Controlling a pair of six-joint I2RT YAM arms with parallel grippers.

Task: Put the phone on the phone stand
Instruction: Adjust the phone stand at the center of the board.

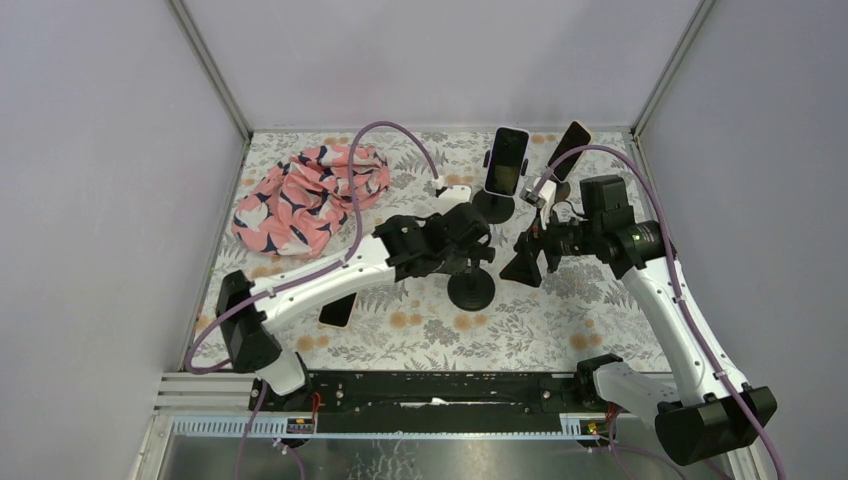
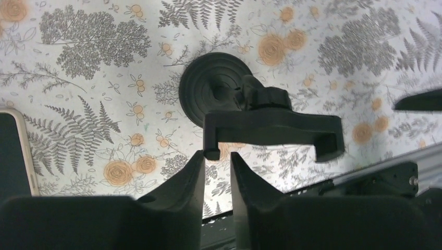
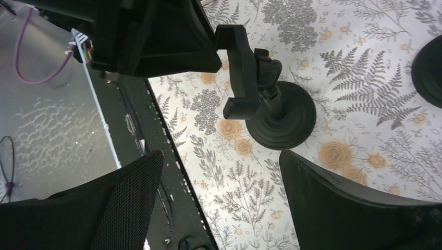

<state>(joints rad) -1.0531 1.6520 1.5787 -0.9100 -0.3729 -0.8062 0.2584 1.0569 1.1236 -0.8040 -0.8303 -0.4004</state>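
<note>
The empty black phone stand stands mid-table, with a round base and a clamp cradle. It also shows in the right wrist view. A dark phone lies flat on the cloth to the stand's left, partly under the left arm, and shows at the edge of the left wrist view. My left gripper is at the cradle's left end hook, with its jaws a narrow gap apart and wider than the hook. My right gripper hovers just right of the stand, wide open and empty.
Two more stands at the back each hold a phone. A pink patterned cloth lies bunched at the back left. Another stand's base shows in the right wrist view. The black rail runs along the near edge.
</note>
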